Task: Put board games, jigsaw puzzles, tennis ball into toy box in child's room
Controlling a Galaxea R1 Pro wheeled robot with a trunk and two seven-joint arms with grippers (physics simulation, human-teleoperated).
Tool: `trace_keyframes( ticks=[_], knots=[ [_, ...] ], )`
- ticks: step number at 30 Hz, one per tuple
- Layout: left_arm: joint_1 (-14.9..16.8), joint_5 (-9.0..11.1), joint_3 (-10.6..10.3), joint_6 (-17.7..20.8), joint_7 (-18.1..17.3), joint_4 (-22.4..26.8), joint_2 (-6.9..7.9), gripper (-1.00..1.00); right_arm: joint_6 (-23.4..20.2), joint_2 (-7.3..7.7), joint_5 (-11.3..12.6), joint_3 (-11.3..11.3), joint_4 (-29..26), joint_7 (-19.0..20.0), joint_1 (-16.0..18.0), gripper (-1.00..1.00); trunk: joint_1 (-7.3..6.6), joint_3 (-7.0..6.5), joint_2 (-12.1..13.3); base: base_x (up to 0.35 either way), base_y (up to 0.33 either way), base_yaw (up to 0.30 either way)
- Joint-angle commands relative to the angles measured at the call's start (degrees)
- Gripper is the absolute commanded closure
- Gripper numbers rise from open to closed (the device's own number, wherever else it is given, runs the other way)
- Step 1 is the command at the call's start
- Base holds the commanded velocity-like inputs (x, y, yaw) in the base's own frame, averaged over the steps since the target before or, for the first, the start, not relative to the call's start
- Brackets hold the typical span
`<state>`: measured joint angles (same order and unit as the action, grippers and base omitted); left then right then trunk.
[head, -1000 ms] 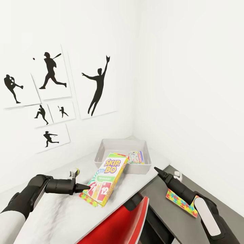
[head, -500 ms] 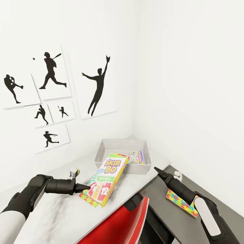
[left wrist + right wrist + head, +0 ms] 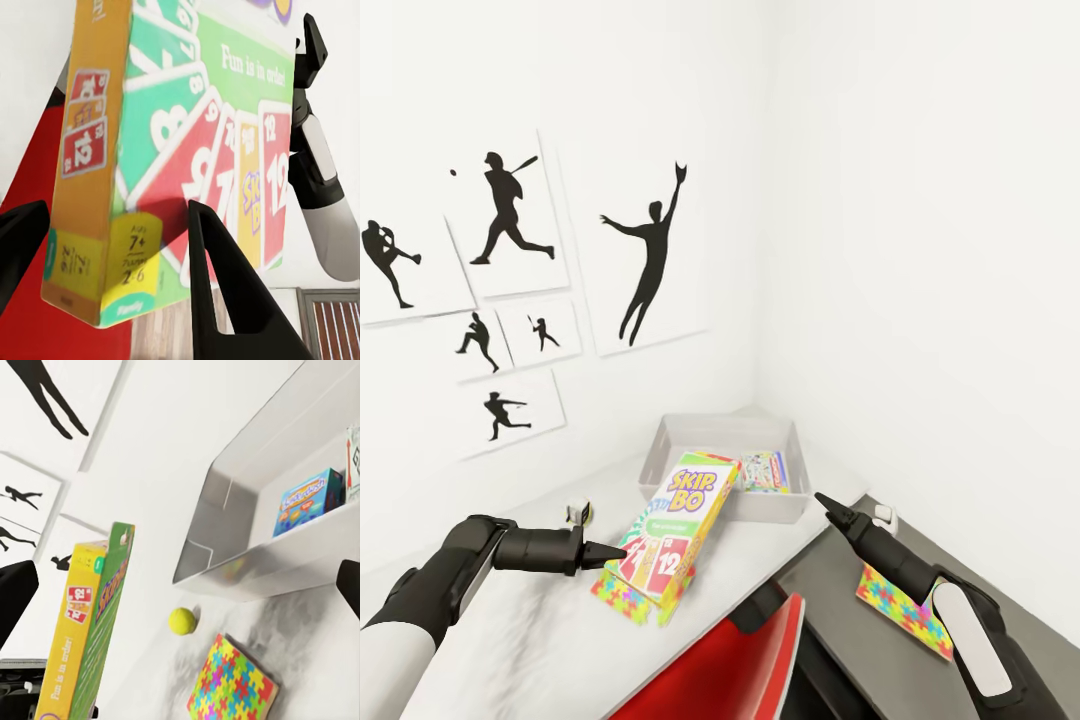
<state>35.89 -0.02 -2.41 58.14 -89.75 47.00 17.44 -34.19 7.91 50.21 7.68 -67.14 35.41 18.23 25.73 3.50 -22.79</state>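
- Left gripper [image 3: 622,551] clamps the Skip-Bo box [image 3: 676,523], tilted above a puzzle [image 3: 628,598] on the table [image 3: 540,640], near the toy box [image 3: 722,435].
- Right gripper [image 3: 822,500] hangs spread, holding nothing.
- Ball [image 3: 182,621] lies beside the toy box.

Up on the white wall [image 3: 920,200], six black-on-white baseball silhouette posters: a leaping catcher [image 3: 650,250] on the biggest sheet, a batter in full swing [image 3: 510,208] beside it, a pitcher [image 3: 388,262] at the edge, three smaller figures [image 3: 510,345] below. Down low, a red chair back [image 3: 745,665] pokes into the head view.
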Motion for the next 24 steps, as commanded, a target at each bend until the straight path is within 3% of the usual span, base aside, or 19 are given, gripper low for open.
trace_keyframes(
  ticks=[1, 24],
  knots=[
    [0.06, 0.01, -0.16, 0.48, -0.25, 0.02, 0.05, 1.00, -0.43, 0.00, 0.33, 0.08, -0.01, 0.01, 0.05, -1.00, 0.05, 0.13, -0.13, 0.100, 0.000, 0.037],
    [0.06, -0.07, -0.23, 0.48, -0.25, 0.02, -0.47, 1.00, -0.43, 0.00, 0.33, 0.06, -0.01, 0.01, 0.05, -1.00, 0.05, 0.13, -0.13, 0.008, 0.000, 0.034]
  ],
)
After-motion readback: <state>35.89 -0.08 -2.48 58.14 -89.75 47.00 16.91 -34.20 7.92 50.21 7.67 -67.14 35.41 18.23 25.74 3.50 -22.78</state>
